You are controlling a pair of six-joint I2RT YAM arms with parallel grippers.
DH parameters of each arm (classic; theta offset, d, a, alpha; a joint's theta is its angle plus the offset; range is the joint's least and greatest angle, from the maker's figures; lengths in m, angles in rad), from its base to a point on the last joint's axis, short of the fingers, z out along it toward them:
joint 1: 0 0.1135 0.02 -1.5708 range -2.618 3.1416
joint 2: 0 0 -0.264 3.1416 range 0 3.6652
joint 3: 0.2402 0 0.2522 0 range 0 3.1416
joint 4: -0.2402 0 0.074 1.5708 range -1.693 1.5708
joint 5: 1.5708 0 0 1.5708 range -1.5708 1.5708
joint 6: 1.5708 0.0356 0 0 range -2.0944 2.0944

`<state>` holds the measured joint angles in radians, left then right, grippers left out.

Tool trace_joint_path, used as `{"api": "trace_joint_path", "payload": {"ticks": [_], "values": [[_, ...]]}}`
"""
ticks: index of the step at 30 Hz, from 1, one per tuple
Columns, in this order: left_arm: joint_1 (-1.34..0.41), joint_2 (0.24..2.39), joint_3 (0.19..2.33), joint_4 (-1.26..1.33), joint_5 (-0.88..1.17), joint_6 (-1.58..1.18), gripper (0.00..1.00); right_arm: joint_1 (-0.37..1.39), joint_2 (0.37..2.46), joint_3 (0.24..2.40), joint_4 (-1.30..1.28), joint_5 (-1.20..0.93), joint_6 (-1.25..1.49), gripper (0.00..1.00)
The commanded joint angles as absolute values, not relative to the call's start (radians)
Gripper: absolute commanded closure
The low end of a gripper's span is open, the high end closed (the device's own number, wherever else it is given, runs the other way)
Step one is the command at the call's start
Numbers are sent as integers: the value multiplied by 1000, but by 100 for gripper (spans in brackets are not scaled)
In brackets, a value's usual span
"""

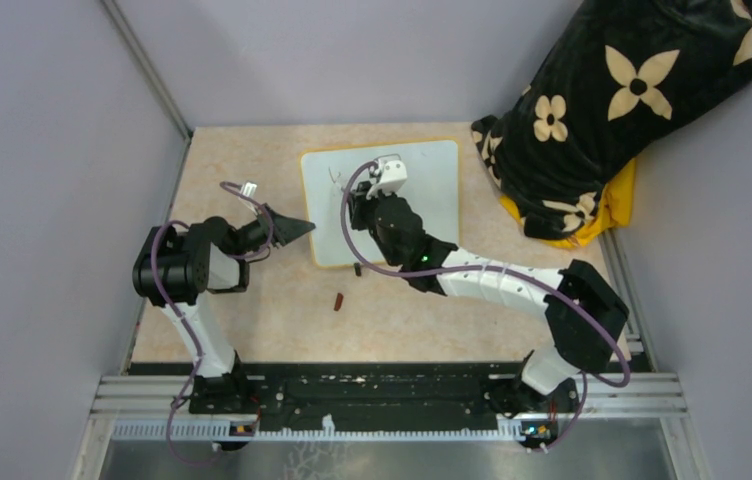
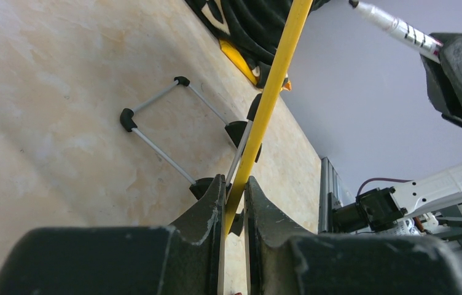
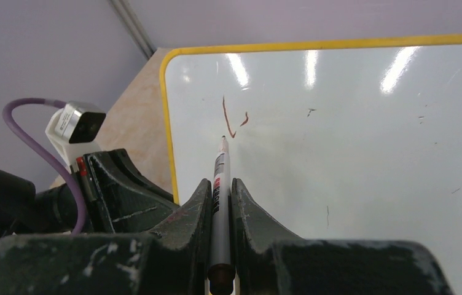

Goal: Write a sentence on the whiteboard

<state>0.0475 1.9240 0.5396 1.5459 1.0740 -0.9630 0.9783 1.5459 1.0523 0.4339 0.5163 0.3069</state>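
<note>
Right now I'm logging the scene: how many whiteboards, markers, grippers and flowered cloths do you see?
whiteboard: 1
marker: 1
grippers: 2 (left gripper, right gripper)
flowered black cloth: 1
total: 5

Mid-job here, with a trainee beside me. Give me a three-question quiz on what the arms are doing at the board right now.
1. True or false: the left gripper is shut on the thin yellow frame of the glossy white rectangular whiteboard.
2. What does the right gripper hold?
A) a cloth eraser
B) a slim silver-grey marker pen
C) nothing
3. Short answer: is the reddish-brown handwritten sentence finished?

Key
1. True.
2. B.
3. No. Only two short strokes are on the board, near its upper left corner in the right wrist view, with the pen tip just below them.
</note>
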Motion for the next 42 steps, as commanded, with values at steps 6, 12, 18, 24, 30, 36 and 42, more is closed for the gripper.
{"api": "trace_joint_path", "payload": {"ticks": [6, 12, 18, 24, 30, 36, 42], "values": [[43, 1920, 532, 1791, 1069, -963, 100, 916, 1527, 1104, 508, 511, 330, 100], [44, 1919, 532, 1790, 1068, -962, 100, 909, 1546, 1114, 525, 496, 333, 100], [43, 1919, 532, 1791, 1069, -962, 100, 908, 1561, 1126, 529, 484, 333, 100], [43, 1918, 532, 1791, 1068, -962, 100, 908, 1572, 1137, 524, 473, 336, 100], [43, 1918, 532, 1791, 1066, -962, 100, 908, 1585, 1144, 508, 474, 340, 100], [43, 1918, 532, 1792, 1065, -963, 100, 909, 1591, 1137, 500, 478, 347, 100], [43, 1915, 532, 1792, 1066, -962, 100, 907, 1601, 1137, 481, 488, 347, 100]]}}
